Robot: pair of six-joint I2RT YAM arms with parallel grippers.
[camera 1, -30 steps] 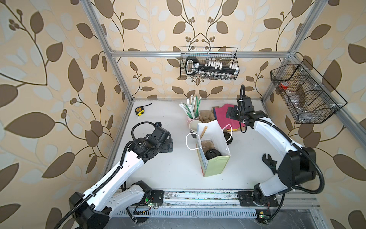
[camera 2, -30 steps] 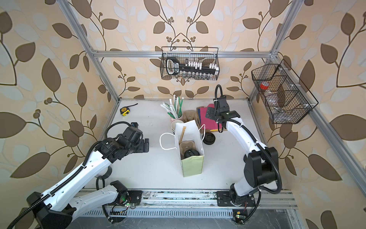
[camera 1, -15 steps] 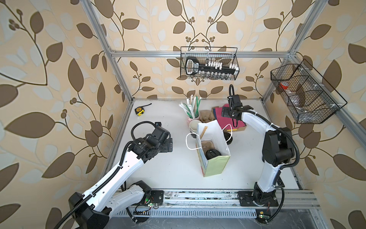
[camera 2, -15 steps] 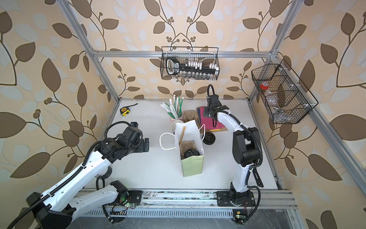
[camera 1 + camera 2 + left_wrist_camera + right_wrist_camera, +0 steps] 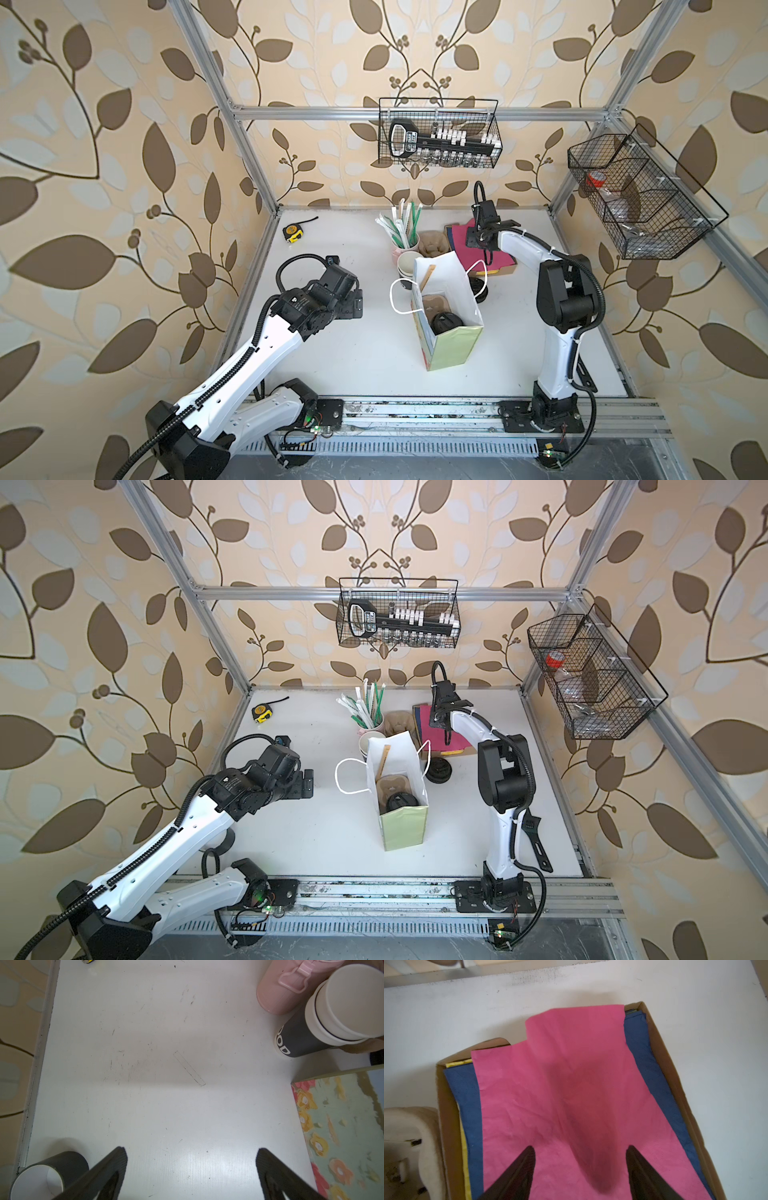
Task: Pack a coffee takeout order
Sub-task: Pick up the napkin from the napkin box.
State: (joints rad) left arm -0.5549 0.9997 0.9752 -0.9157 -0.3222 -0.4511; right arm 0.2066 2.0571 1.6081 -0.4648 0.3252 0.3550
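Pink napkin [image 5: 571, 1088] lay on top of the pile in a shallow cardboard tray [image 5: 675, 1088] at the back of the tabletop [image 5: 365, 357], over a navy blue napkin [image 5: 652, 1076] and a yellow napkin [image 5: 454, 1063]. Down on it was the right tool [image 5: 580, 1147], its fingers [image 5: 527, 1159] apart, with a ridge of pink paper raised between them and not pinched shut. At mid-tabletop stood an upright paper bag [image 5: 453, 351], white inside and pale green outside. It held the brown pulp carrier [image 5: 432, 300], and the lidded cup [image 5: 445, 322] sat in the carrier pocket nearer the front rail. A wooden stirrer [image 5: 428, 275] leaned on the bag's inner wall. Just behind the bag, a pink tumbler [image 5: 276, 995] held wrapped straws [image 5: 401, 226], and touching it was a stack of lidless cups [image 5: 332, 1012]. Spare carriers [image 5: 432, 245] sat between the tumbler and the tray, and loose black lids [image 5: 478, 286] lay beside the bag. Over bare tabletop beside the bag hung the left tool [image 5: 191, 1151], its fingers wide apart with only the surface between them. A wire basket [image 5: 438, 133] on the back wall held a row of small white-topped items. In the side basket [image 5: 644, 199], something red-topped lay in the compartment nearest the back wall.
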